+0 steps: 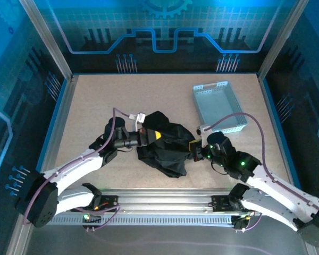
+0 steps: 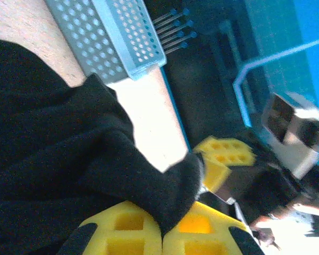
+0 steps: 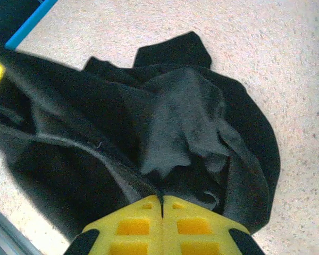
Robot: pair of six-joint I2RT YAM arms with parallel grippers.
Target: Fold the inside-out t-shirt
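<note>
Blue-lit enclosure walls [image 1: 165, 32] with circuit-style graphics, a tan speckled tabletop [image 1: 95, 101] inside, and an aluminium rail [image 1: 165, 199] along the bottom of the top view.

The black t-shirt [image 1: 162, 144] sits crumpled in a heap at the centre of the top view, bunched between the two arms and not spread flat.

The light grey perforated tray [image 1: 218, 106] is in the upper right of that frame, apart from the shirt, with its long side tilted slightly.

The left gripper [image 1: 153, 135] comes in from the left of frame onto the heap's upper left edge. In the left wrist view its yellow pads [image 2: 122, 236] sit at the bottom edge, closed together on a fold of black cloth that runs down between them.

The same view shows the tray corner [image 2: 117, 42] at top centre and the other arm's yellow pads right of centre, with the shirt fabric stretched up to them.

The right gripper [image 1: 193, 150] meets the heap's right edge, just right of centre in the top view. In the right wrist view its yellow fingers [image 3: 133, 226] are pressed together at bottom centre, with only a thin seam between them, pinching the near hem of the shirt. Cloth is piled in soft ridges above them, with one lobe sticking out toward the top of the frame.
</note>
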